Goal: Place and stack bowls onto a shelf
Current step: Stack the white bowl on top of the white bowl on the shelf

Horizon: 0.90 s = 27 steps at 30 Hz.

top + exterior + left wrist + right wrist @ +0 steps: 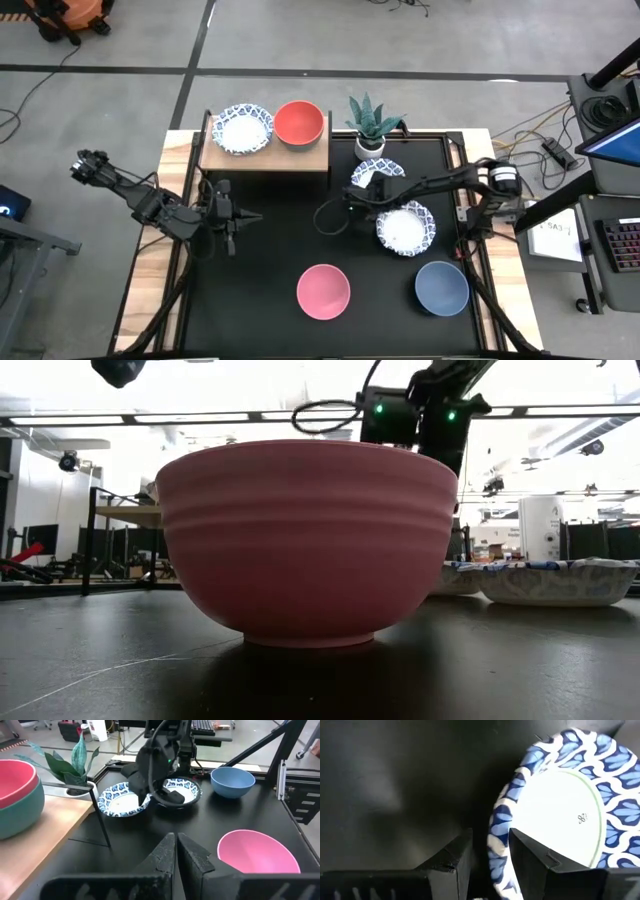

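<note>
My right gripper (490,862) is open, and its fingers stand astride the left rim of a white bowl with a blue patterned rim (408,230) that rests on the black table. A second such bowl (372,172) lies by the plant, partly under my right arm. On the light-wood shelf (265,157) sit a third white-and-blue bowl (242,128) and a red bowl (298,122) nested in a green one (17,812). A pink bowl (323,291) and a grey-blue bowl (441,287) stand near the front. My left gripper (176,847) is shut and empty beside the shelf. My right gripper comes at the bowl's rim (499,837) from above, pointing down, one finger (535,862) inside the bowl and one (451,862) outside. A dark gap shows between the outer finger and the rim. Whether the inner finger touches, I cannot tell. The bowl sits on the table.
A potted plant in a white pot (372,128) stands right of the shelf, close to my right arm. A cable loop (328,217) hangs off my right gripper. The pink bowl (305,540) fills the low view. Light wood borders flank the black tabletop.
</note>
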### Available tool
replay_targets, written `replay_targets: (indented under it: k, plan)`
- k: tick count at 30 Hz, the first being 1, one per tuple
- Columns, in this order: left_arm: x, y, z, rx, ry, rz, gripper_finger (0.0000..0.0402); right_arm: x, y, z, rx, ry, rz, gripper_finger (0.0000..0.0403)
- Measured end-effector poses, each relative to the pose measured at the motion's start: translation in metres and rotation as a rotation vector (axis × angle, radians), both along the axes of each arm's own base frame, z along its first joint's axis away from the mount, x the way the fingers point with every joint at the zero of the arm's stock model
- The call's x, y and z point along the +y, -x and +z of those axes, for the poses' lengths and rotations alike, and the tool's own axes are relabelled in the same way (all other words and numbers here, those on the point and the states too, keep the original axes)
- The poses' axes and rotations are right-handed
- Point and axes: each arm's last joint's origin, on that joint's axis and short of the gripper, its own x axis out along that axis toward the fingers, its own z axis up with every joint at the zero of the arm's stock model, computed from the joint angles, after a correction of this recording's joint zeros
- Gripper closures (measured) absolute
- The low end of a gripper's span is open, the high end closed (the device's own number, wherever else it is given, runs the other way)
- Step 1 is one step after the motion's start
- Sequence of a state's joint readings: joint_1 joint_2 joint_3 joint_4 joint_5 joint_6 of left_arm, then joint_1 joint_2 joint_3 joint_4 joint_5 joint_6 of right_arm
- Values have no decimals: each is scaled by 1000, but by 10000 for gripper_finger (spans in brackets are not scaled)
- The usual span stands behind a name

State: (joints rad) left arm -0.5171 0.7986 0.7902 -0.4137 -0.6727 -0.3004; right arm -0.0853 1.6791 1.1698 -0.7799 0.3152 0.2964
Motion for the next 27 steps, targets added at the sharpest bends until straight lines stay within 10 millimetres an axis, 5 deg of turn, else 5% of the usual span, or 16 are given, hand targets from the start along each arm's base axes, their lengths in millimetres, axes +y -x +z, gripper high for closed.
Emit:
replay_targets:
  k: [10, 20, 27]
  plan:
    - [0, 0, 0, 0, -3, -1, 401, -5, -3, -11, 15, -9, -56, 289]
    - [0, 0, 0, 0, -7, -3, 401, -4, -2, -6, 0, -13, -56, 384]
    - [1, 1, 1, -7, -6, -4, 402, -2, 3, 10, -48, -47, -43, 389]
